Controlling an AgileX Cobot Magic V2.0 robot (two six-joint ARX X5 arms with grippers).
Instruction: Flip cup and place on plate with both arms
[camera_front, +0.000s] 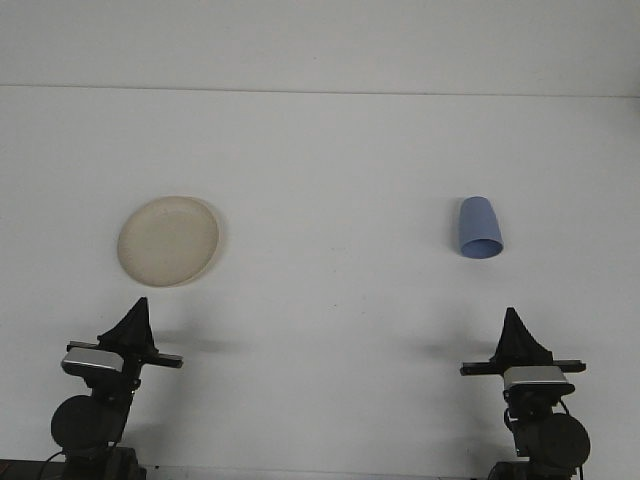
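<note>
Blue cup (479, 229) lay well beyond the right gripper (513, 318), whose fingers were pressed together like the left gripper's (138, 308); one cup, one plate (168, 241).

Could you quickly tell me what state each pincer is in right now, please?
Left pincer: shut, holding nothing, near the plate.
Right pincer: shut, holding nothing; the cup lies apart from it on the table.

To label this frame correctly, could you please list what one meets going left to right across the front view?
Left gripper → plate → blue cup → right gripper.
</note>
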